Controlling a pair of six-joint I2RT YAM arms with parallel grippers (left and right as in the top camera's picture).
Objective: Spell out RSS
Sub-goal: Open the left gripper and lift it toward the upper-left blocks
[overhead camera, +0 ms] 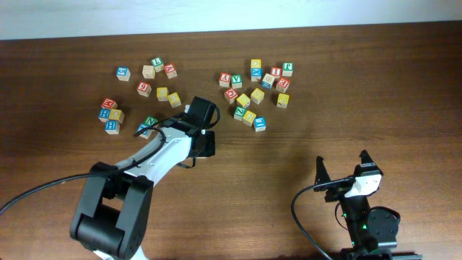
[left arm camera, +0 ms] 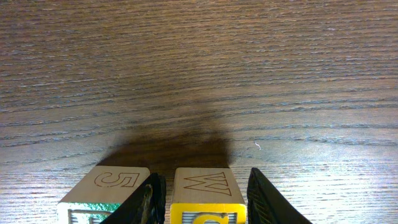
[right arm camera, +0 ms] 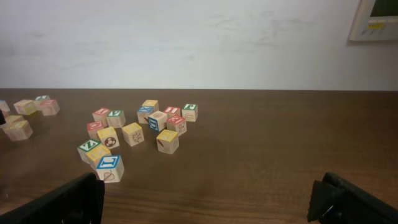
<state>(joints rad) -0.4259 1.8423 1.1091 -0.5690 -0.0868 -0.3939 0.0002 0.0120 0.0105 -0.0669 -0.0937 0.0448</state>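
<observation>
Yellow-faced cube (left arm camera: 208,214); green-white-faced cube (left arm camera: 81,213); brown woodgrain table (left arm camera: 199,74).

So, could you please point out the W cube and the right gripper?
W cube (left arm camera: 207,185): left wrist view, its engraved top face.
Right gripper (overhead camera: 341,160): overhead view, midway between its fingertips.

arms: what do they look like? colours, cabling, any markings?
Both share one build: white links between bulky black joint housings, with black jaws. The left arm trails a thick black cable toward the picture's left edge. The right arm has a looped black cable and a green light on its base. No readable markings.
</observation>
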